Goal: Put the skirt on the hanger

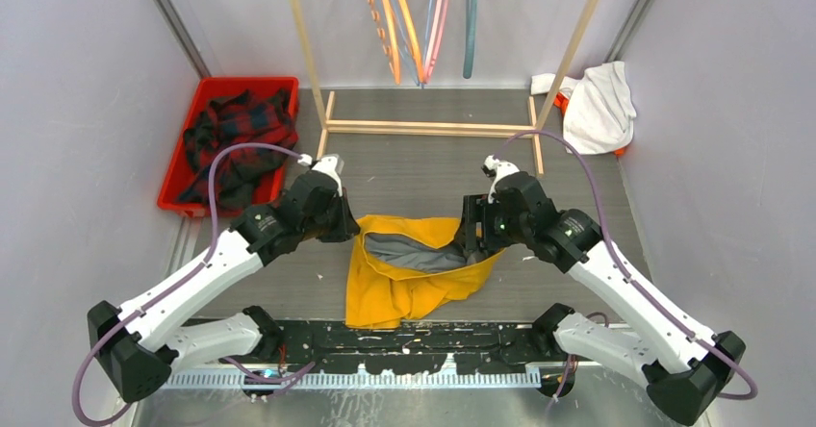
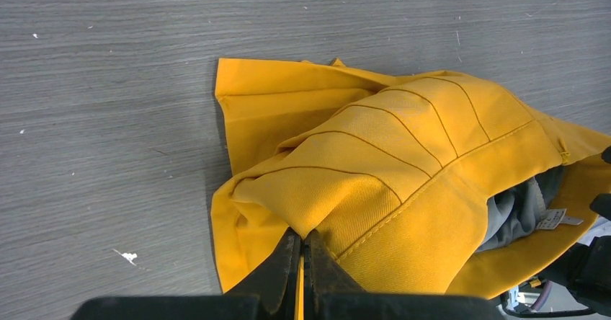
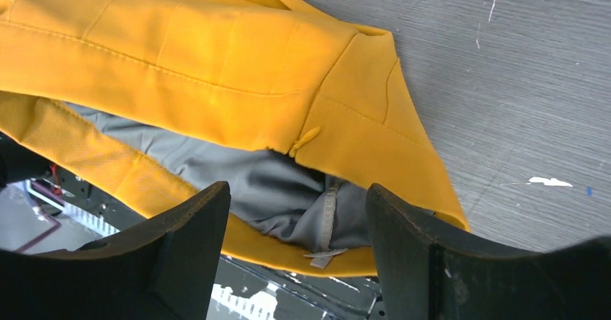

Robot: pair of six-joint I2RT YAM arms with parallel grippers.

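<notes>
A yellow skirt [image 1: 409,273] with grey lining lies on the grey table between the arms, waistband open toward the far side. My left gripper [image 1: 348,225] is shut on a fold of the skirt's waistband at its left end [image 2: 302,237]. My right gripper [image 1: 471,239] is open above the skirt's right end, its fingers [image 3: 194,226] spread either side of the grey lining [image 3: 288,190] and touching nothing. Several coloured hangers [image 1: 423,23] hang from a wooden rack at the back.
A red bin [image 1: 231,138] with dark plaid clothing stands at the back left. A white cloth [image 1: 597,105] lies at the back right. The wooden rack's base frame [image 1: 428,127] sits on the table behind the skirt.
</notes>
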